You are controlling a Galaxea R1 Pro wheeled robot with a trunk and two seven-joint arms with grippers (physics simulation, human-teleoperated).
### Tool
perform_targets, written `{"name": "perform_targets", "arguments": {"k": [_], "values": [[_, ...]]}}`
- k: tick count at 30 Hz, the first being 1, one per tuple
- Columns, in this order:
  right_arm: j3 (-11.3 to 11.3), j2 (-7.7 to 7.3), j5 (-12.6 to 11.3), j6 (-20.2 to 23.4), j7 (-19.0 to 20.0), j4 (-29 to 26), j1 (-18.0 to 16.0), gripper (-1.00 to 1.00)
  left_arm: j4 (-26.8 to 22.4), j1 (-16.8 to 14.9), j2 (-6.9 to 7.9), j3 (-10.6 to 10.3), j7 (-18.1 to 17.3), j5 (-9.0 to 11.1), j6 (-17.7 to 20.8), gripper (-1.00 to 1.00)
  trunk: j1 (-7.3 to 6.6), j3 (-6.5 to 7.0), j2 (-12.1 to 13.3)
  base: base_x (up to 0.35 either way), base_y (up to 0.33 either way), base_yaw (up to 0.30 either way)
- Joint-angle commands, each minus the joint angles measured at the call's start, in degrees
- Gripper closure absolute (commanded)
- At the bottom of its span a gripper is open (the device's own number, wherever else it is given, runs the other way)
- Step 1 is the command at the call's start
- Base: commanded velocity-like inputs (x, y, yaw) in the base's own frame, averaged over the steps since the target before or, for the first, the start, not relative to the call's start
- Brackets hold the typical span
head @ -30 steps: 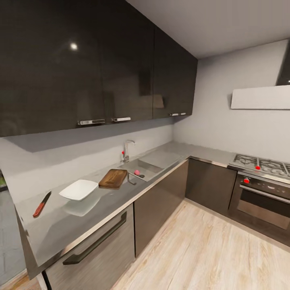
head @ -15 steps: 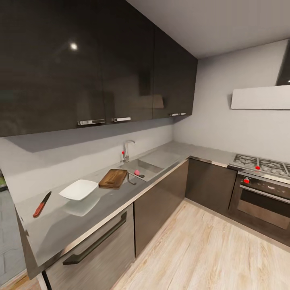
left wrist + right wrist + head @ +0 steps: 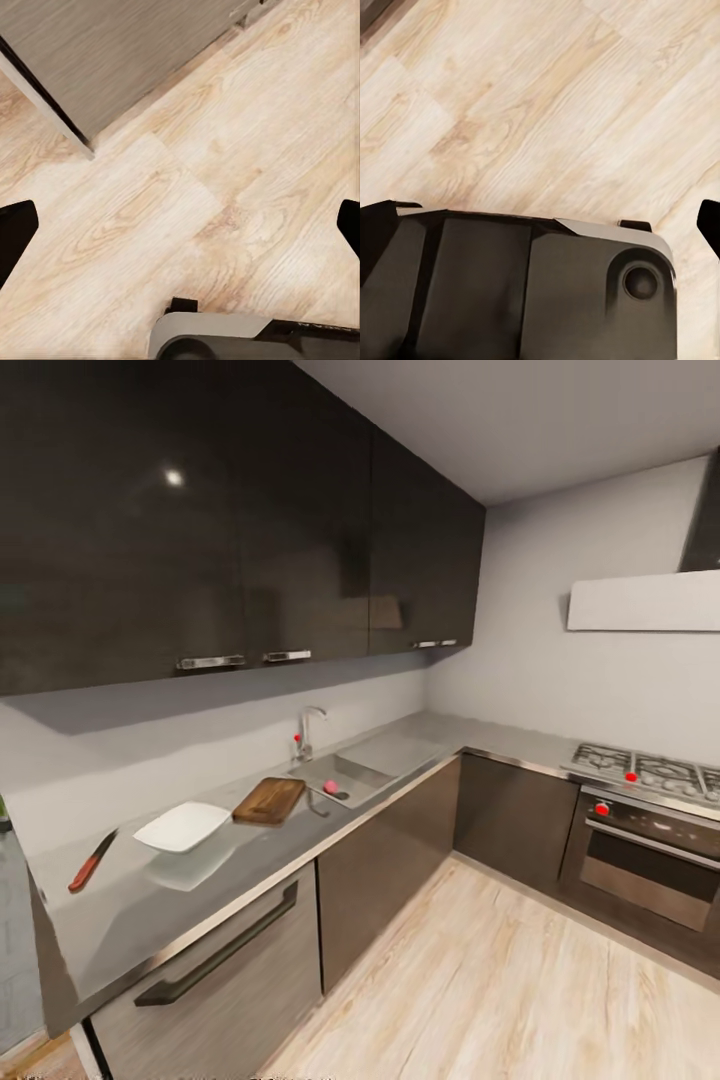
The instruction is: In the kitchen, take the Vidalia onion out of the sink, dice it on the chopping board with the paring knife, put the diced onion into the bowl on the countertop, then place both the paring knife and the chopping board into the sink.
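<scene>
Running along the left wall in the head view, the grey surface [image 3: 150, 920] carries all task items in one row. The paring knife [image 3: 91, 860] lies nearest the camera end, reddish handle toward the front edge, dark blade pointing toward the wall. The white bowl [image 3: 182, 826] sits further along, apart from the knife. The chopping board [image 3: 269, 800] lies flat between the bowl and the sink [image 3: 345, 775], just beside the basin rim. Inside the basin, a small pinkish round object, the onion [image 3: 330, 787], rests near the front wall. The chrome tap [image 3: 305, 732] with its red knob stands behind the basin.

Dark wall cabinets [image 3: 200, 520] hang above. A stove [image 3: 640, 770] with red knobs occupies the adjoining run at the right.

Left claw [image 3: 180, 232]: both fingertips sit at opposite picture edges, spread wide, nothing between them; light wood floor [image 3: 225, 187] and a grey cabinet panel [image 3: 112, 52] lie beyond. Right claw [image 3: 544, 229]: fingertips likewise spread wide, released, above the robot's dark base [image 3: 525, 292] and the floor.
</scene>
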Motion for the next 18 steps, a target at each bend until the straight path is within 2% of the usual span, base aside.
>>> {"name": "perform_targets", "arguments": {"k": [1, 10, 18], "values": [[0.01, 0.02, 0.01, -0.07, 0.45, -0.08, 0.04, -1.0, -0.08, 0.04, -0.03, 0.17, 0.0, 0.14, -0.08, -1.0, 0.01, -0.01, -0.01, -0.01, -0.313, 0.196], [0.01, 0.1, 0.01, -0.1, 4.05, -0.08, 0.0, -1.0, -0.11, 0.04, -0.03, 0.26, 0.04, 0.15, -0.08, -1.0, 0.01, -0.4, -0.01, -0.002, -0.315, 0.245], [0.01, 0.16, 0.09, -0.07, 4.02, -0.08, -0.03, -1.0, -0.16, 0.04, -0.03, 0.27, 0.07, 0.15, -0.08, -1.0, 0.01, -0.79, -0.01, 0.0, -0.316, 0.258]]}}
